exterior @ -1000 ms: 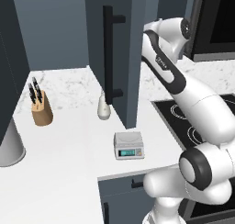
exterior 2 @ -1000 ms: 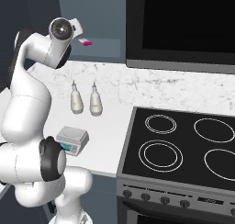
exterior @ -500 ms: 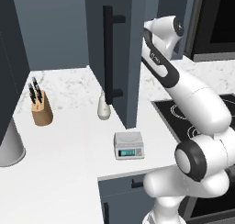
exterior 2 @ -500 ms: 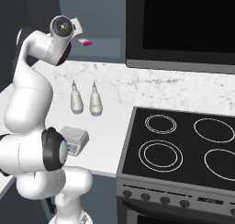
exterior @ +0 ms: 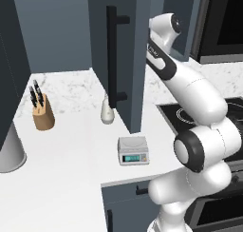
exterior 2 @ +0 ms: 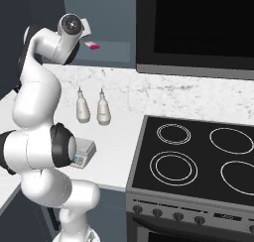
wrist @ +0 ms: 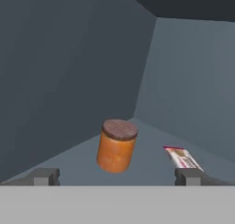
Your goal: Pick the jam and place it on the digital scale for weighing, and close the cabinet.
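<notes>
Jam is seen in the hand view, upright on the grey cabinet shelf, lid on, between the two finger tips and farther in than they are. No contact with the jar is made. Hand is spread wide, nothing held; one tip is set well left of the jar, the other at right. A small flat packet with red and white print is laid on the same shelf, just right of the jar, apart from it, close to the right tip.

Cabinet is seen in the left base view with its door swung open, edge toward the camera, long black bar handle upright. The arm is raised high and reached in beside the door.

Digital scale is set on the white table below, near its front edge, platform bare. A white pear-shaped bottle is stood behind it by the door foot; two such bottles are counted in the right base view. A knife block is placed at far left, a black cooktop at right.
</notes>
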Robot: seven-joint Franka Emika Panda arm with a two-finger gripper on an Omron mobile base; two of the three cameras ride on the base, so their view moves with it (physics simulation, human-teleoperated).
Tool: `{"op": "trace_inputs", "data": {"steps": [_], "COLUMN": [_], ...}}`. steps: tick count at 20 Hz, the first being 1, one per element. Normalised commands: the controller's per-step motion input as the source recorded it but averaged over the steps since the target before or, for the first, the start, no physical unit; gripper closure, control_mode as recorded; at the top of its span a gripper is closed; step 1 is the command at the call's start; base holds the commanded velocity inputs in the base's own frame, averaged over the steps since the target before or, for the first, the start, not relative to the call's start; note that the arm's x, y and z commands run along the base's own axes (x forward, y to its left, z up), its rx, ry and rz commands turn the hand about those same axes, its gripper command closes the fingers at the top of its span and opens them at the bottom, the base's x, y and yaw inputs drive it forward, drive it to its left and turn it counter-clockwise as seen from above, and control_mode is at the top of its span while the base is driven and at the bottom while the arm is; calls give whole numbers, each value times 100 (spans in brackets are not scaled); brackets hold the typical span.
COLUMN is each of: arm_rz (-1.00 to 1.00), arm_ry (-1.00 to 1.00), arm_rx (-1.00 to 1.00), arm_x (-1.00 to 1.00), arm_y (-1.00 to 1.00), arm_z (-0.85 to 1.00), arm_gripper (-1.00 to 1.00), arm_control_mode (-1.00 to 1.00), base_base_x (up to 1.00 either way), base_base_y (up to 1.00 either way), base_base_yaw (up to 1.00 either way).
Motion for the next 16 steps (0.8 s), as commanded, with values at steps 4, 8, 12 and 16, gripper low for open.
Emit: {"op": "trace_inputs", "data": {"steps": [4,8,12,16], "arm_rz": [0,0,0,1], "arm_ry": [0,0,0,4], "arm_rx": [0,-1,-1,-1], "arm_x": [30,25,21,26], "arm_y": [1,14,21,11], "arm_z": [-4,-9,-4,-9], "arm_gripper": [-100,-100,-100,-100], "arm_control_mode": [-100,-100,-100,-100], "base_base_x": [0,0,0,0], "base_base_y": [0,0,0,0], "base_base_yaw": [0,0,0,0]}}
